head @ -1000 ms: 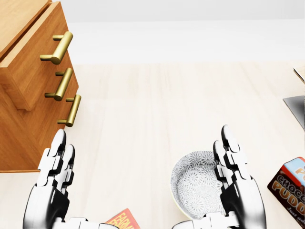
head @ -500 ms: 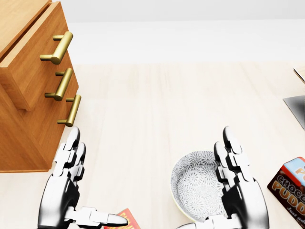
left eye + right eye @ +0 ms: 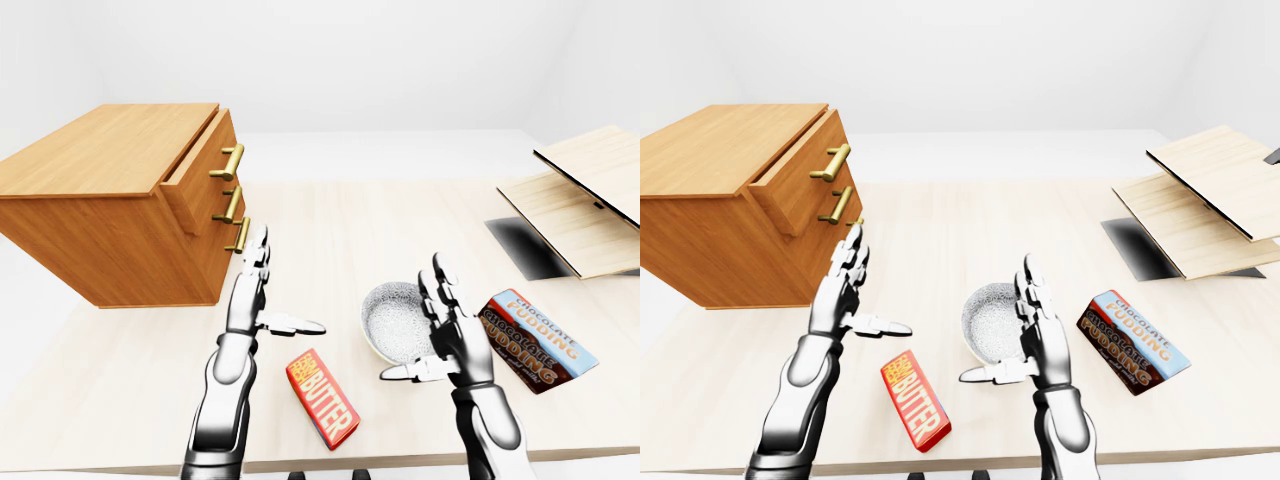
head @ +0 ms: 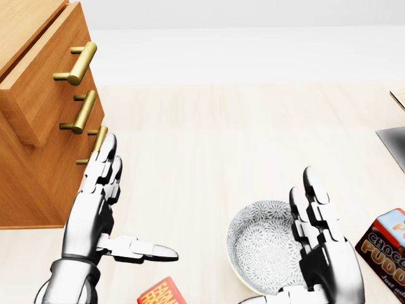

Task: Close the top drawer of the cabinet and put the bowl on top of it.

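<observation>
Left hand (image 4: pixel 92 215) has advanced up the head view in the last second. Its open fingers are now level with the lowest brass handle (image 4: pixel 95 147), probably lining up a push on the top drawer (image 3: pixel 198 168), which juts from the cabinet (image 3: pixel 110 210). Right hand (image 4: pixel 326 250) has barely shifted; fingers spread, just beside the patterned bowl (image 4: pixel 259 250) on the worktop (image 3: pixel 340 220). Legible: "BUTTER" on the red box (image 3: pixel 322 397); "CHOCOLATE PUDDING" on the pudding box (image 3: pixel 535 338).

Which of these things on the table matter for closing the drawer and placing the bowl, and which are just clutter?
For the job: cabinet, its open top drawer, bowl.
Just lying about: butter box, chocolate pudding box, wooden boards.
</observation>
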Motion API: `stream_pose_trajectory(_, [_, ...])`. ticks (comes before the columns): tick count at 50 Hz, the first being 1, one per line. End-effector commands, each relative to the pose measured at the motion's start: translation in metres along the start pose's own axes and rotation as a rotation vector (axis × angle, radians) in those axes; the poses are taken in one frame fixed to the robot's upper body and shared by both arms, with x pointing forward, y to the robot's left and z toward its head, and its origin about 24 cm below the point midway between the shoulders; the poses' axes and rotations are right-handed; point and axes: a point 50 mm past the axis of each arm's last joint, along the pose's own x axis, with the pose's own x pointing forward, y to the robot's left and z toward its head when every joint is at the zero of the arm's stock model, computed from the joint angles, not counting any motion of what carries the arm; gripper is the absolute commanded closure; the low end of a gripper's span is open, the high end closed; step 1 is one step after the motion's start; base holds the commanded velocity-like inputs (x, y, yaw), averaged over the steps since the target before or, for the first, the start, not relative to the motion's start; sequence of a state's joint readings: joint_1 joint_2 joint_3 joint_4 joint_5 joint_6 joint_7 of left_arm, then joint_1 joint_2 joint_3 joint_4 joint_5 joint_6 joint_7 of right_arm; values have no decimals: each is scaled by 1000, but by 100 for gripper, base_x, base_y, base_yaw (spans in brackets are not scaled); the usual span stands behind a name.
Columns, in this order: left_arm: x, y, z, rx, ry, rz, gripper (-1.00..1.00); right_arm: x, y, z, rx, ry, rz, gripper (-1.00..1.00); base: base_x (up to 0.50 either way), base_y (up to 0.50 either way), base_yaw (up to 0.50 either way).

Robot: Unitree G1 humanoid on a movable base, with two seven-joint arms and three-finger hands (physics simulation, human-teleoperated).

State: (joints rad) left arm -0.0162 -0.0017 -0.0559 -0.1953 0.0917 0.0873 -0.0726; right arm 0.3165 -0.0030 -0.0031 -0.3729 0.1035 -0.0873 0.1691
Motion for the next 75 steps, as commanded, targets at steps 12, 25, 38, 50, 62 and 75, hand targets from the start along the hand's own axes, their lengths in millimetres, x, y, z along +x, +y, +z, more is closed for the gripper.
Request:
stream_pose_trajectory(12, [31,12,57,15,-234,11,-100,-1,-4,5,12,-25,-12,-100,0,0,0])
stream_pose_trajectory(25, [46,27,71,6,-279,24,-100,-1,-5,7,16,-32,-17,-100,0,0,0])
stream_pose_trajectory(38, [64,43,80,-13,-290,61,-100,-4,-5,9,20,-39,-14,-100,0,0,0])
stream_pose_trajectory(50, [76,50,67,-29,-219,62,-100,-3,-4,7,20,-30,-11,-100,0,0,0])
stream_pose_trajectory(62, [76,53,62,-27,-197,66,-100,-1,-2,4,19,-19,-8,-100,0,0,0])
stream_pose_trajectory(75, [75,56,59,-32,-186,68,-100,-1,-1,3,18,-15,-5,-100,0,0,0])
